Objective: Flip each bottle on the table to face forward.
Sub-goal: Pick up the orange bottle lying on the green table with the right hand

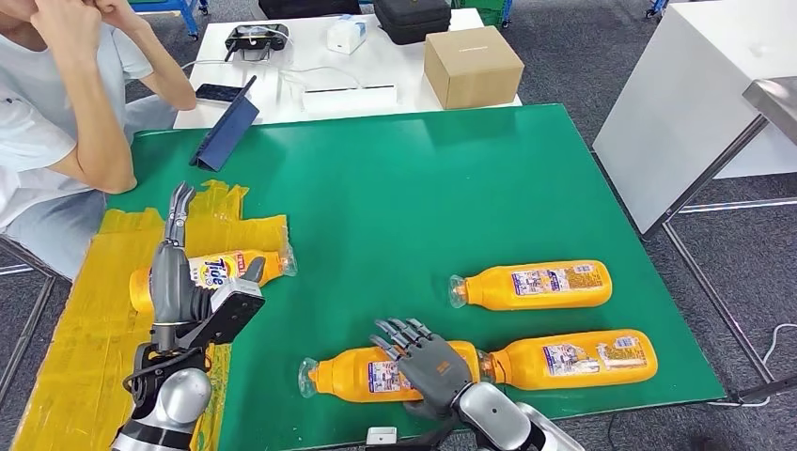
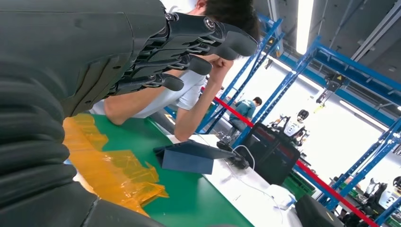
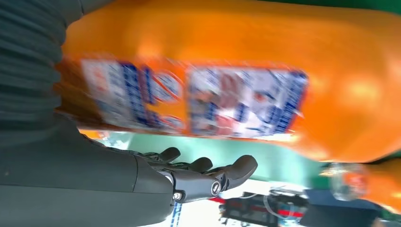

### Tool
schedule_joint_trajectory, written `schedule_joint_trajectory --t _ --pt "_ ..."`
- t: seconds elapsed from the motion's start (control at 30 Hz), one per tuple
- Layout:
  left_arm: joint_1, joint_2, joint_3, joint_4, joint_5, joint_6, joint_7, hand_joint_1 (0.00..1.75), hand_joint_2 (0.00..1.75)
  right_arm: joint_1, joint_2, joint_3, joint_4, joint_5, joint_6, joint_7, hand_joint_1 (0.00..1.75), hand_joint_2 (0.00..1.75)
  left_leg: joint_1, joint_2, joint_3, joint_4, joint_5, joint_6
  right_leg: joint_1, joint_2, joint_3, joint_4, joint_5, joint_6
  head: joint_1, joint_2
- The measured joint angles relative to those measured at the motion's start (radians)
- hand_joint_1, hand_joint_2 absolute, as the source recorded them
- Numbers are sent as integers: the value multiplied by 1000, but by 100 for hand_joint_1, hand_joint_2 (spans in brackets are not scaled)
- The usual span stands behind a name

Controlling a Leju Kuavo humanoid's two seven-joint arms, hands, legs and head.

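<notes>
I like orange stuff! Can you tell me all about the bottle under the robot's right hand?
The near-left bottle is shiny orange plastic with a clear cap pointing left and a blue-and-white fine-print label facing up. It lies on its side near the green table's front edge. The right hand rests on it, fingers spread.

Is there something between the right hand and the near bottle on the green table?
Nothing visible. The right hand is directly over the near bottle, fingers spread across its label. A second bottle lies close beside it, on the side away from its cap.
</notes>
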Motion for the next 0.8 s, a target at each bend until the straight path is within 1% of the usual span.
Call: schedule_joint_trajectory --t 0.23,0.27,0.3,0.37,0.4,0.43,0.6,0.7,0.8 --pt "13 -8 0 -10 0 -1 1 0 175 17 1 -31 -17 26 -3 16 0 175 0 0 0 0 0 0 0 0 0 0 0 0 0 0" --pt "14 -8 0 -10 0 -1 1 0 175 19 1 -34 -18 24 -3 17 3 175 0 0 0 0 0 0 0 0 0 0 0 0 0 0" --pt "15 -9 0 -10 0 -1 1 0 175 21 2 -37 -19 19 -3 18 20 175 0 0 0 0 0 0 0 0 0 0 0 0 0 0" --pt "16 -10 0 -10 0 0 1 0 175 26 4 -50 -19 -16 3 19 99 175 0 0 0 0 0 0 0 0 0 0 0 0 0 0" --pt "16 -11 0 -10 1 0 1 0 175 29 6 -59 -19 -44 9 20 135 175 0 0 0 0 0 0 0 0 0 0 0 0 0 0" --pt "17 -11 0 -10 2 0 1 0 175 32 8 -69 -18 -77 16 20 158 175 0 0 0 0 0 0 0 0 0 0 0 0 0 0" --pt "7 -11 -10 -6 25 4 -4 0 175 25 23 -131 11 -222 56 9 171 175 0 0 0 0 0 0 0 0 0 0 0 0 0 0" --pt "-9 -11 -25 3 40 9 -7 0 175 0 38 -173 55 -290 68 -4 172 175 0 0 2 0 0 0 0 0 1 0 0 0 0 0" --pt "-18 -11 -34 12 47 10 -9 0 175 -19 47 -196 87 -310 72 -8 173 175 0 0 3 0 0 0 0 0 2 0 0 1 0 0"
